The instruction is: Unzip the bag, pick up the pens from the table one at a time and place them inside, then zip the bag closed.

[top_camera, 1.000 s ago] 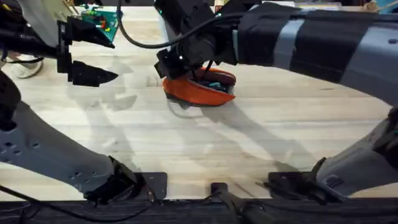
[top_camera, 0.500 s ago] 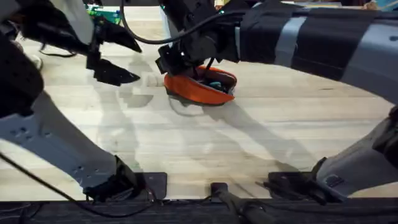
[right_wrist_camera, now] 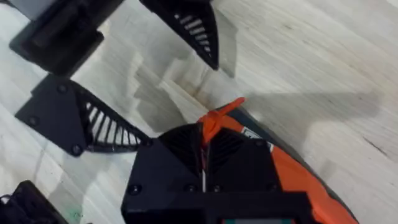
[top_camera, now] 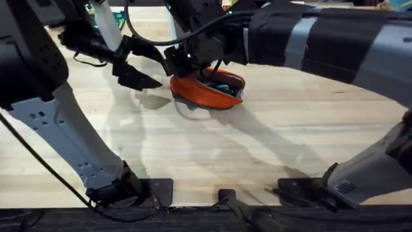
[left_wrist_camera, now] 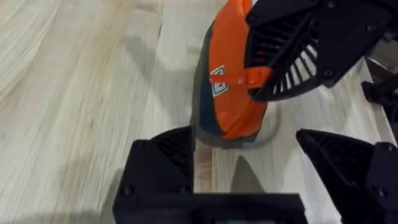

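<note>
Small orange soft fabric pouch [top_camera: 207, 90] lies toward the far edge of the light wooden plank table [top_camera: 257, 148]. Right claw [right_wrist_camera: 205, 134] is clamped on its orange zipper tab [right_wrist_camera: 219, 117], presumably for zipping. Left claw [left_wrist_camera: 249, 155], spread wide and empty, sits just beside the pouch end, likely to brace it.

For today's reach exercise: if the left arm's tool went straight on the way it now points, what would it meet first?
Most likely the near end of the orange bag, which lies ahead between the left tool's open fingers. The right tool grips the bag's zipper pull just beyond; depth is unclear.
</note>
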Tool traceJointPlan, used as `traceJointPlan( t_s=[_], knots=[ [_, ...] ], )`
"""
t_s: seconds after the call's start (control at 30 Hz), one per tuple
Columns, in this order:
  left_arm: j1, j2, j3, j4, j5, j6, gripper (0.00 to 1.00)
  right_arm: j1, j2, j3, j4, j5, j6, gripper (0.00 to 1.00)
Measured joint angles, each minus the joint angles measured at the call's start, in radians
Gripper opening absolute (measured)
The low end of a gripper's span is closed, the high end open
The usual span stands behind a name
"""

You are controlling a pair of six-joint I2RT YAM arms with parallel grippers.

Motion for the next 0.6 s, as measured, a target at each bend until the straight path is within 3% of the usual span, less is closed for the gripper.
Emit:
traceJointPlan(
  t_s=[0.33, 0.6],
  knots=[
    [-0.071, 0.003, 0.0, -0.001, 0.0, -0.004, 0.993, -0.003, 0.0, 0.0, 0.006, 0.026, 0.0, 0.028],
    [-0.112, 0.084, 0.0, -0.009, 0.027, -0.008, 0.993, -0.003, 0.0, 0.0, 0.006, 0.027, 0.0, 0.028]
  ],
)
